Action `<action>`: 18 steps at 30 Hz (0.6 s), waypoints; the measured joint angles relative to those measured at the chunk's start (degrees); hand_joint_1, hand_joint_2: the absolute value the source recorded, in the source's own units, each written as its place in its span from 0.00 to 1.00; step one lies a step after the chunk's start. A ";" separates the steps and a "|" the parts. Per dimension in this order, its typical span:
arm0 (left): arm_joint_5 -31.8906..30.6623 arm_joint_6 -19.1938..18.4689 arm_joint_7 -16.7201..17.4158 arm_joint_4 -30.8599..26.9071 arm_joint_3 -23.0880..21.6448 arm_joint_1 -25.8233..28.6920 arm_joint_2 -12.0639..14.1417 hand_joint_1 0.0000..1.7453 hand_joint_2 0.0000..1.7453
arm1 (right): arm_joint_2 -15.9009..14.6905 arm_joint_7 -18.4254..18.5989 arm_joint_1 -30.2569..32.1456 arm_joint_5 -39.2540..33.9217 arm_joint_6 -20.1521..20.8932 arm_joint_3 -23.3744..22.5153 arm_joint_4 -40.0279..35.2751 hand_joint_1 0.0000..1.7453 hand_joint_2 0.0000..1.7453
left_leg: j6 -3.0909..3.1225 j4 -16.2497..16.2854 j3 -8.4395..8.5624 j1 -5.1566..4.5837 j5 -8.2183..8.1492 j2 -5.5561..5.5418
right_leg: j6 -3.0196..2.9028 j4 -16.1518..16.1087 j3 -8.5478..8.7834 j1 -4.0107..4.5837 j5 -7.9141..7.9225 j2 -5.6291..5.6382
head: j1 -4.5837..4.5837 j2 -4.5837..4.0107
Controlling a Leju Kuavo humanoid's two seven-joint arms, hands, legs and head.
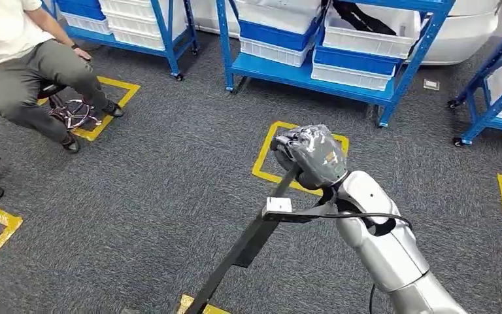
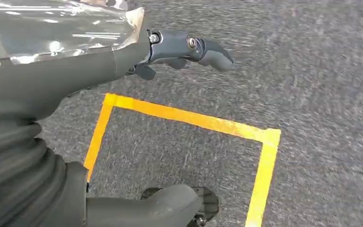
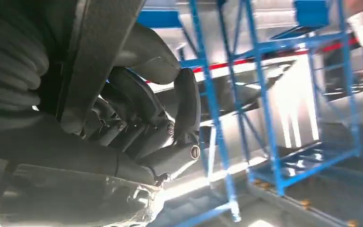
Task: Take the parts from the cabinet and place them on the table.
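A long black metal bar runs from the lower middle of the head view up to my right hand. That hand, wrapped in clear plastic, grips the bar's upper end with its fingers curled around it. The right wrist view gives a close look at the dark fingers closed over the black bar. My left hand hangs over the carpet, with its finger and thumb spread and nothing between them.
Blue shelf racks with white and blue bins stand ahead, and another rack is at the right. A person sits on a stool at the far left. Yellow tape squares mark the grey carpet.
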 joint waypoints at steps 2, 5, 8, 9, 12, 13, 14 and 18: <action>-0.63 -0.39 -0.02 -0.02 -0.04 -0.79 0.41 0.00 1.00 | 0.35 0.04 -1.29 -0.04 0.02 0.24 0.04 0.97 1.00 | 0.41 -5.09 2.76 -0.81 0.74 2.83 | 0.21 -0.05 -0.04 0.76 -0.11 -0.83 | 0.07 0.00; -1.33 -0.52 0.00 -0.04 -0.11 -1.41 0.76 0.00 1.00 | 0.79 0.50 -1.84 0.02 0.02 0.65 0.11 0.97 1.00 | 1.10 -5.33 2.33 -1.12 0.93 0.80 | 0.69 -0.51 0.35 0.63 -0.13 -2.34 | 0.11 0.00; -2.05 -0.44 0.24 -0.04 -0.28 -1.86 0.92 0.00 1.00 | 0.87 0.88 -1.95 0.11 -0.02 1.09 0.06 0.97 1.00 | 2.34 -6.88 3.37 -0.47 2.07 -0.62 | 1.03 2.23 -0.46 0.74 -2.12 1.09 | 0.20 0.00; -2.34 -0.41 0.31 -0.04 -0.28 -2.14 1.03 0.00 1.00 | 0.74 1.20 -1.93 0.17 -0.04 1.20 0.06 0.97 1.00 | 2.56 -6.87 3.31 -0.47 2.20 -1.26 | 0.57 6.22 -2.24 0.62 -3.92 2.51 | 0.46 0.00; -2.73 -0.44 0.61 -0.04 -0.33 -2.68 1.09 0.00 1.00 | 0.15 1.75 -1.17 0.66 -0.04 1.62 0.06 0.97 1.00 | 2.63 -6.83 3.21 -0.53 2.22 -3.67 | 0.48 17.20 -7.94 0.56 -7.07 3.43 | 0.55 0.00; -2.88 -0.46 0.74 -0.04 -0.33 -2.67 1.09 0.00 1.00 | 0.00 1.81 -1.15 0.81 -0.04 1.68 0.06 0.97 1.00 | 2.62 -6.81 3.24 -0.54 2.22 -4.51 | 0.89 15.98 -7.69 0.57 -6.15 3.60 | 0.52 0.00; -2.88 -0.46 0.77 -0.04 -0.33 -2.69 1.09 0.00 1.00 | -0.13 1.88 -1.22 0.94 -0.07 1.68 0.06 0.97 1.00 | 2.61 -6.76 3.29 -0.56 2.23 -5.23 | 1.38 12.52 -6.33 0.58 -4.37 3.83 | 0.57 0.00; -3.39 -1.14 1.29 -0.02 -0.39 -3.13 1.05 0.00 1.00 | -0.31 2.36 -1.39 1.14 -0.07 1.70 0.04 0.97 1.00 | 1.96 -5.97 2.68 -0.89 1.93 -7.89 | 1.32 -0.71 -0.62 0.51 0.95 7.50 | 0.46 0.00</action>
